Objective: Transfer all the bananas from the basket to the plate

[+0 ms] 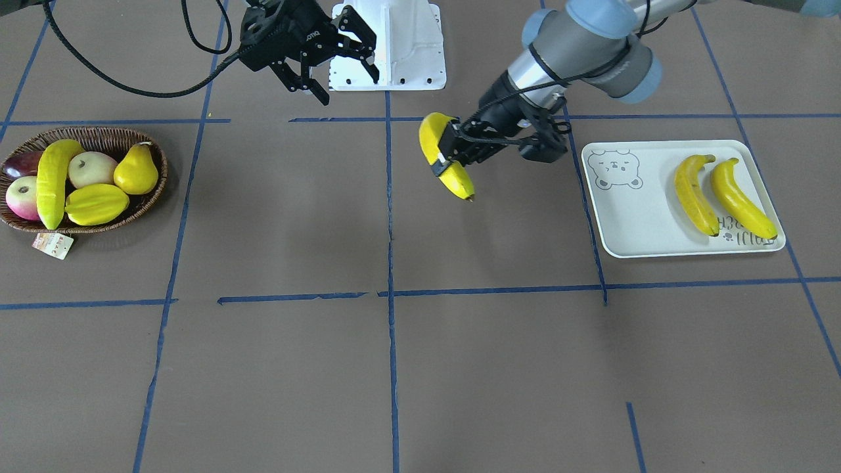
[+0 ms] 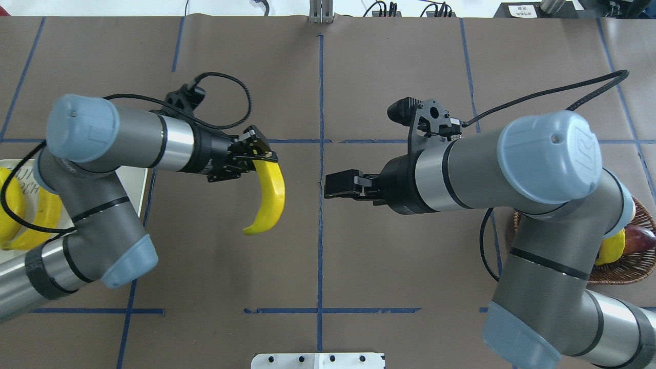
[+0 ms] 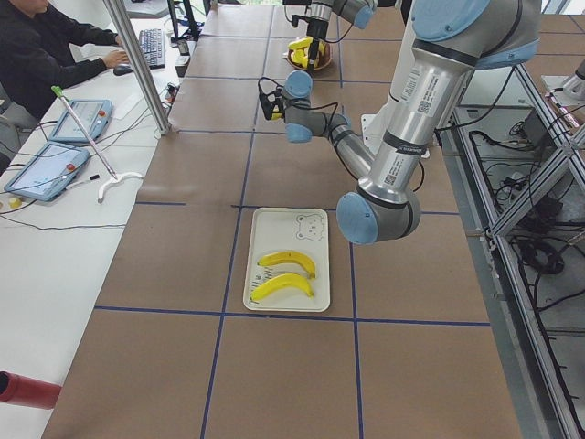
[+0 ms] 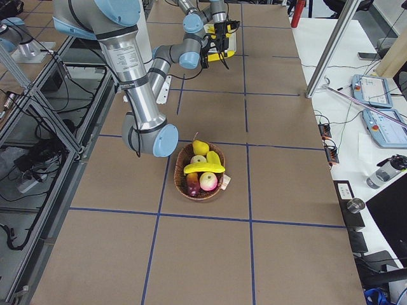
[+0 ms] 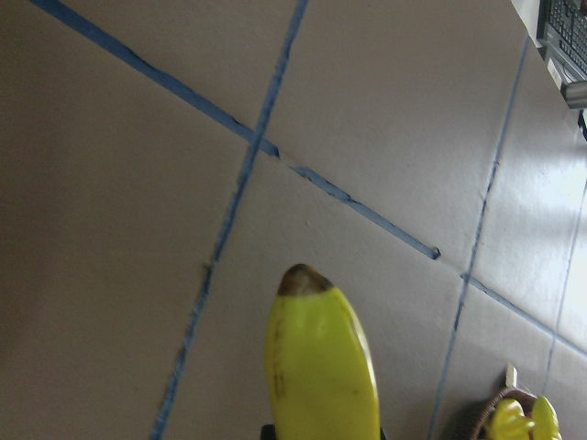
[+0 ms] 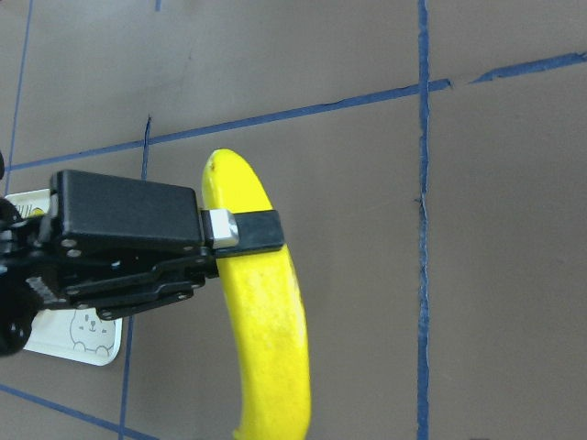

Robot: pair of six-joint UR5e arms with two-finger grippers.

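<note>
My left gripper point(image 1: 445, 152) is shut on a yellow banana point(image 1: 448, 172) and holds it above the table's middle, between the basket and the plate. It also shows in the overhead view point(image 2: 259, 161) with the banana point(image 2: 270, 197) hanging from it. The off-white bear plate point(image 1: 637, 217) holds two bananas point(image 1: 695, 195) point(image 1: 742, 199) side by side. The wicker basket point(image 1: 98, 133) holds one banana point(image 1: 51, 184) among other fruit. My right gripper point(image 1: 347, 84) is open and empty, raised near the robot base, facing the held banana point(image 6: 266, 321).
In the basket lie a yellow pear point(image 1: 136, 169), a starfruit point(image 1: 96, 203) and apples point(image 1: 92, 169). A paper tag point(image 1: 52, 245) lies by the basket. The white robot base point(image 1: 387, 46) stands at the table's far edge. An operator point(image 3: 37, 50) sits beyond the table.
</note>
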